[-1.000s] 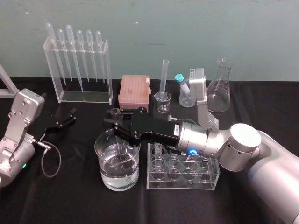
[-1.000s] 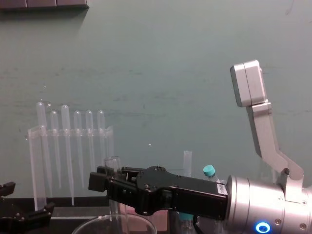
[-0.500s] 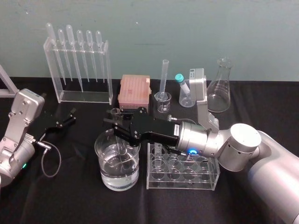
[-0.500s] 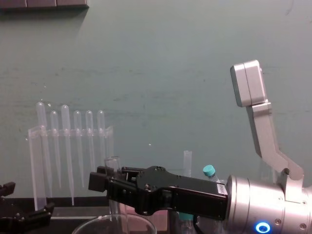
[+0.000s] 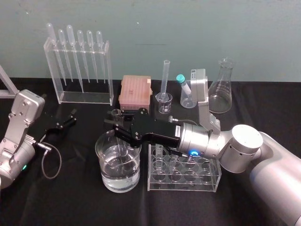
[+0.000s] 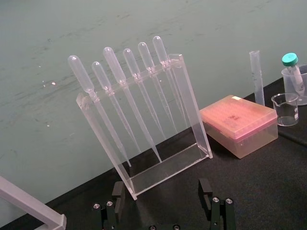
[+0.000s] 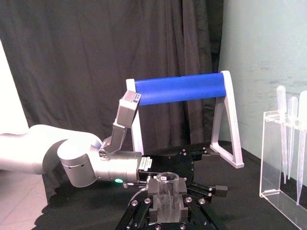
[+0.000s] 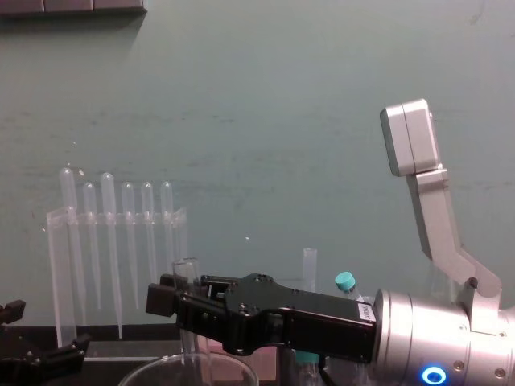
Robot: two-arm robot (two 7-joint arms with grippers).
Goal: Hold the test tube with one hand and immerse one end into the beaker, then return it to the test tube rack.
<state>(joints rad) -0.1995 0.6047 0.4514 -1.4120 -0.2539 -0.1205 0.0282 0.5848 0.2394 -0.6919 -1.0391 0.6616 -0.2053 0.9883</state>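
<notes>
My right gripper (image 5: 118,124), long and black on a silver wrist with a blue ring, is shut on the clear test tube (image 5: 115,113). It holds the tube upright over the large beaker (image 5: 107,175), which holds water at the table's front centre. The tube's lower end reaches down inside the beaker, into the water. In the chest view the test tube (image 8: 186,273) rises above the right gripper (image 8: 170,299) and the beaker rim (image 8: 193,371). The right wrist view shows the test tube (image 7: 168,189) clamped between the fingers. The clear test tube rack (image 5: 207,178) stands just right of the beaker. The left gripper (image 5: 63,123) rests open at the left.
At the back stand a pipette rack (image 5: 80,66), a pink tip box (image 5: 135,90), a tall measuring cylinder (image 5: 165,80), a small beaker (image 5: 163,102), a blue-capped tube (image 5: 181,81) and a conical flask (image 5: 221,87). A cable (image 5: 49,162) loops by the left arm.
</notes>
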